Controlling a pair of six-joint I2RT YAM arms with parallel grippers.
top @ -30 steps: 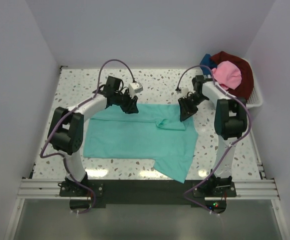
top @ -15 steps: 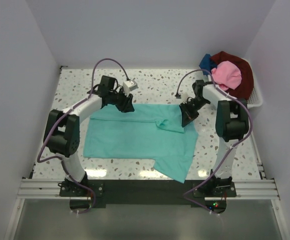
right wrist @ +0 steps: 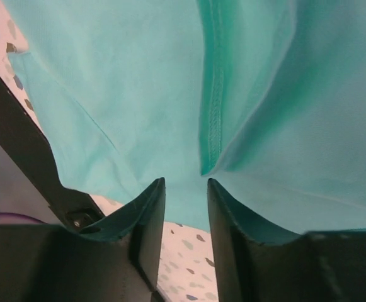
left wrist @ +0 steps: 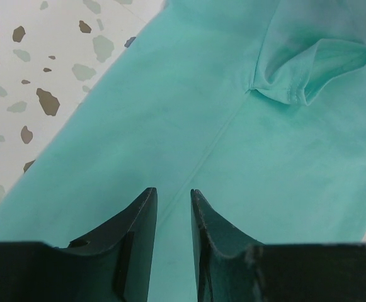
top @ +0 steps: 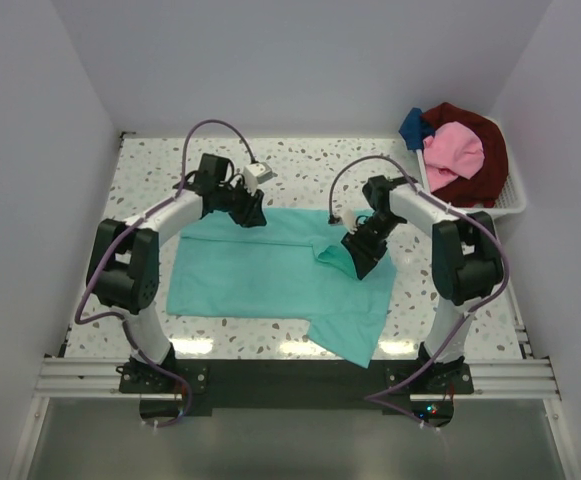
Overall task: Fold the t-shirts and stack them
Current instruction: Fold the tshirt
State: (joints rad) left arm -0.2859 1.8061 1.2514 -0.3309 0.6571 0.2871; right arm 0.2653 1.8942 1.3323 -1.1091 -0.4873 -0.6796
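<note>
The teal-green t-shirt is spread flat (one sleeve folded inward). The left gripper and right gripper are seen slightly parted, nothing grasped.

A big t-shirt lies flat on the worktop, and more t-shirts are in a basket.

The big t-shirt is spread out in the middle of the worktop, past the two arm bases. One corner of it reaches toward the near edge. The basket sits at the far right corner, with the other t-shirts piled in it. The left end effector is over the shirt's far left edge. The right end effector is over the shirt's right side, just beside a folded-in sleeve.
</note>
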